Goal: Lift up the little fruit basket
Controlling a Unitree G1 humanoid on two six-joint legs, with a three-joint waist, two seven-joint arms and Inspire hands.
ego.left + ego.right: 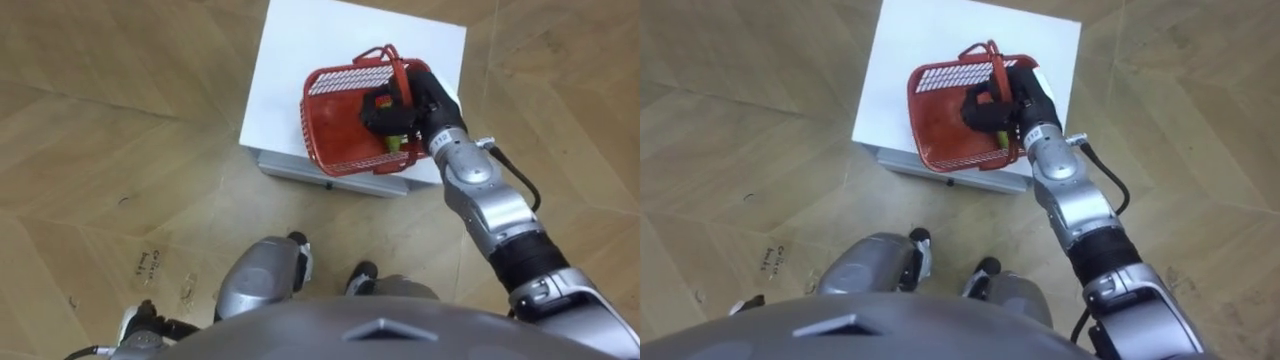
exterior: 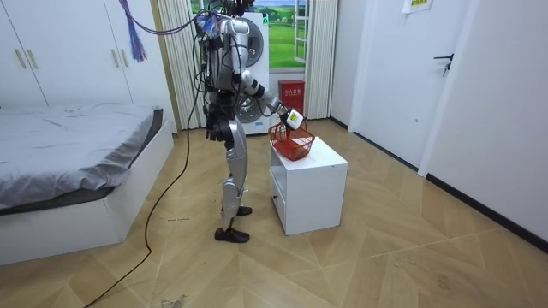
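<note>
A red plastic fruit basket [image 1: 335, 120] [image 1: 940, 115] with a hoop handle is at the near edge of a white cabinet's top [image 1: 290, 60] [image 1: 900, 60], tilted and overhanging that edge. My right hand [image 1: 415, 105] [image 1: 1008, 105] reaches in from the right, its dark fingers curled round the handle over the basket's right side. A small green fruit [image 1: 393, 143] peeks out under the hand. In the room view the basket [image 2: 291, 144] sits low over the cabinet [image 2: 308, 184] in my outstretched right hand [image 2: 286, 115]. My left hand [image 1: 140, 325] hangs by my hip.
I stand close against the cabinet's front, which has a drawer [image 1: 320, 180]. A bed [image 2: 68, 162] lies at the room view's left and a washing machine [image 2: 253, 60] stands behind me. Open wooden floor [image 1: 100, 150] surrounds the cabinet.
</note>
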